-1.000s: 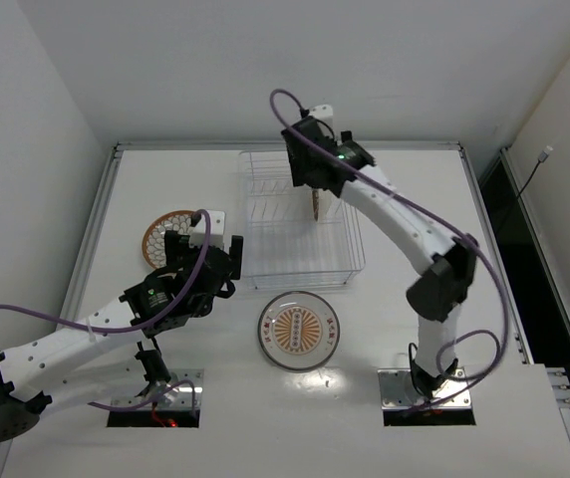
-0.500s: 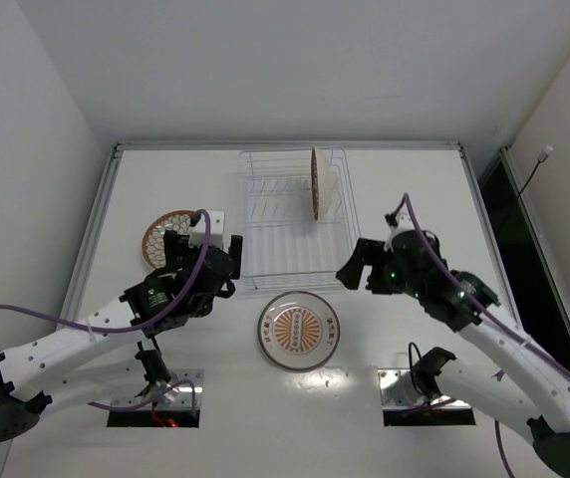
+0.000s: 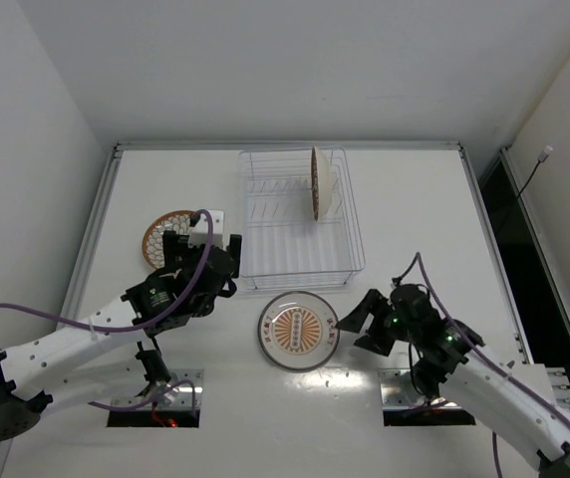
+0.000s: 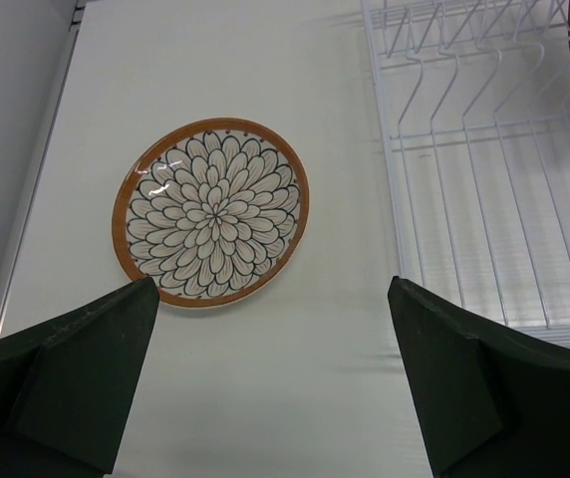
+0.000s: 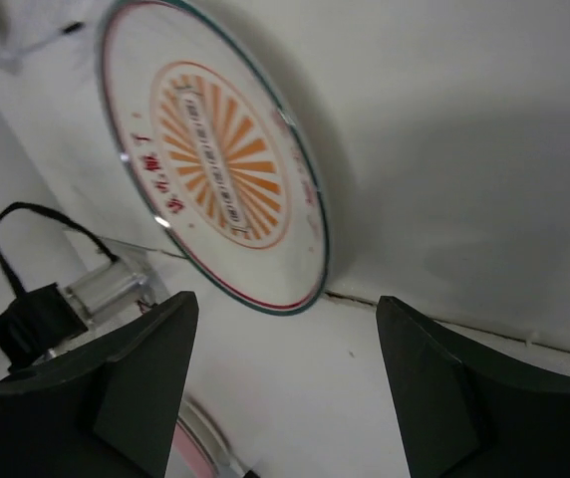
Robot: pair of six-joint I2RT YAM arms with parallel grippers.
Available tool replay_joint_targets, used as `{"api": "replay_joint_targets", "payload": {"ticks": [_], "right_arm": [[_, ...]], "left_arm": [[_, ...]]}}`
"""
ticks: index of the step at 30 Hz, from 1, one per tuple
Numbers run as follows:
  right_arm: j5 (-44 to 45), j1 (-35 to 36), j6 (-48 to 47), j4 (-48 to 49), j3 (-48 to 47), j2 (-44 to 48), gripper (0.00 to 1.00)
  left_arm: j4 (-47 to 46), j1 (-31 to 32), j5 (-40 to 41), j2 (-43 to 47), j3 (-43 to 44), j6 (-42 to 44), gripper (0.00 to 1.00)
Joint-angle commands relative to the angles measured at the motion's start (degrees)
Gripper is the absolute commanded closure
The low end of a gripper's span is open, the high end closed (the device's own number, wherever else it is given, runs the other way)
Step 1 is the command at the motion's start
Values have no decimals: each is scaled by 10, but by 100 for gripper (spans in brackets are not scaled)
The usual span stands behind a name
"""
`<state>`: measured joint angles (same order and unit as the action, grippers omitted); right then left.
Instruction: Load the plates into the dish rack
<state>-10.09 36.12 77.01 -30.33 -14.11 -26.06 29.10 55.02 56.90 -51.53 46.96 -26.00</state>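
1 brown-rimmed plate (image 3: 316, 184) stands on edge between the tines at the far right of the dish rack (image 3: 285, 244). That is the slot-in pose the task wants, so call it 1 of 3 loaded.

The sunburst plate (image 3: 299, 331) lies flat and face up on the table (image 3: 415, 199), just in front of the rack's near wall. The floral brown-rimmed plate (image 4: 211, 212) lies flat to the left of the rack, near it but not touching.

The right gripper (image 5: 285, 299) sits low at the sunburst plate's right edge. Its fingers are spread with nothing between them, and the plate's rim is just ahead of the gap. It looks lined up for a rim pinch, since a flat plate offers only its edge to grab. I can't tell whether either finger touches the plate.

The left gripper (image 4: 272, 282) hovers above the table between the floral plate and the rack's left wall. Its fingers are wide apart and hold nothing. The plate is ahead and to the left in the wrist view, so the gripper is not yet over it.

Likely step: the right arm picks up the sunburst plate.

The next move needs 1 finger under the shallow rim. The plate then has to be tipped upright to drop between free tines. Risks: the plate may slide on the smooth table, or it may knock the plate standing in the rack.
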Motion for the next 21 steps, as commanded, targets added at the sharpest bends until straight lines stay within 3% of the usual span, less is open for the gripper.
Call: {"api": "replay_joint_targets", "payload": {"ticks": [1,5,21], "right_arm": [[-36,-2,39,46,-17,-94,31],[5,4,26,-11,-57,-185,31],[13,-7,-10,54,-100,-366,32]], "left_arm": [[-9,-5,14,7,-3,-7,0],[-9,-5,14,7,-3,-7,0],[-14,-5,8,13,-3,-7,0]]}}
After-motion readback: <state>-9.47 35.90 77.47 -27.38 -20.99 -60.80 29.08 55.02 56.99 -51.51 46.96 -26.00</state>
